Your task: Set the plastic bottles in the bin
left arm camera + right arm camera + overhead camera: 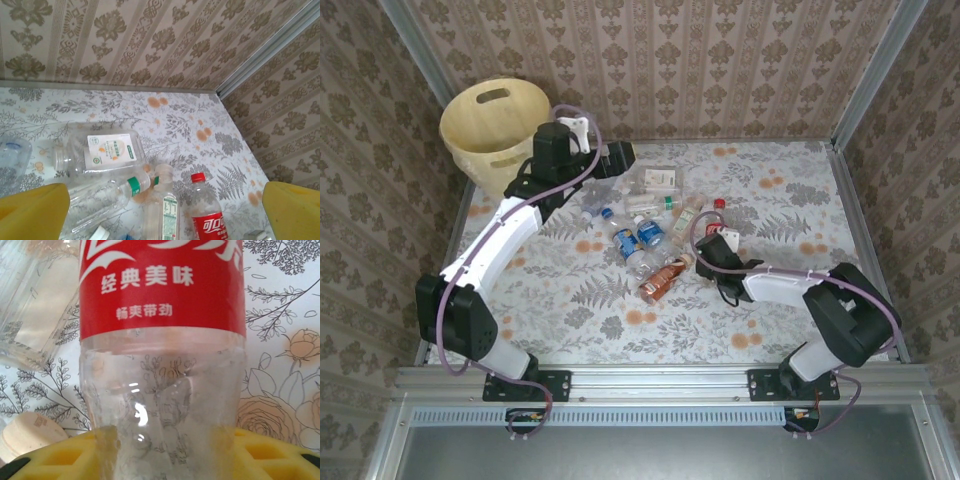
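Left gripper (617, 157): hovering over the far side of the bottles (645, 235), jaws gaping wide with nothing between them.
Right gripper (706, 258): gripping the red bottle (162, 315) low on its body, yellow pads (65, 455) pressing both its sides.
Bottles: lying heaped mid-table (one squarish, with a white label).
Bin (490, 120): sitting at the far left corner, near the left gripper.

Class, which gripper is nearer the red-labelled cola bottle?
Right. The right gripper straddles the red-labelled bottle; the left gripper hangs well away, near the bin.
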`<state>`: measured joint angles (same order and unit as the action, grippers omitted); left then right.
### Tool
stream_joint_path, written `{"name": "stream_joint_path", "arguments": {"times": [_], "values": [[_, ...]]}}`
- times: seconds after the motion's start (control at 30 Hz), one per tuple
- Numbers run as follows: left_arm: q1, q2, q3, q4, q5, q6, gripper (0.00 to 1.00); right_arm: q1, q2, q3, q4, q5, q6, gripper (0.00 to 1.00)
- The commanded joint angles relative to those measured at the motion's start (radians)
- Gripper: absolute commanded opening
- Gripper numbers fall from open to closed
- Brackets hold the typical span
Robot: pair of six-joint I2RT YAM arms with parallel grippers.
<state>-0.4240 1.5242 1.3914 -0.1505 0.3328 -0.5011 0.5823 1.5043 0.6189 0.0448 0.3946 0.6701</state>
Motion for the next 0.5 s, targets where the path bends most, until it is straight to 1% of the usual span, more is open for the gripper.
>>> {"name": "stream_joint_path", "arguments": {"times": [0.0, 0.07, 0.2, 0.27, 0.37, 0.43, 0.47], "values": [[-0.001, -0.005, -0.023, -0.031, 0.047, 0.013, 1.0, -0.006, -0.072, -0.029, 0.035, -0.003, -0.151, 0.47], [-0.001, -0.004, -0.075, 0.047, 0.112, -0.005, 1.0, -0.005, -0.106, -0.039, 0.078, -0.045, -0.199, 0.45], [-0.008, 0.021, -0.166, 0.222, 0.236, -0.094, 1.0, -0.005, -0.202, -0.061, 0.214, -0.175, -0.256, 0.44], [-0.016, 0.038, -0.183, 0.259, 0.268, -0.112, 1.0, -0.003, -0.227, -0.061, 0.264, -0.214, -0.266, 0.43], [-0.025, 0.047, -0.19, 0.244, 0.259, -0.09, 1.0, 0.001, -0.242, -0.062, 0.339, -0.269, -0.278, 0.42], [-0.06, 0.055, -0.204, 0.292, 0.302, -0.099, 1.0, 0.002, -0.242, -0.056, 0.372, -0.318, -0.283, 0.42], [-0.069, 0.066, -0.211, 0.334, 0.367, -0.112, 1.0, 0.003, -0.242, -0.053, 0.392, -0.341, -0.285, 0.42]]}}
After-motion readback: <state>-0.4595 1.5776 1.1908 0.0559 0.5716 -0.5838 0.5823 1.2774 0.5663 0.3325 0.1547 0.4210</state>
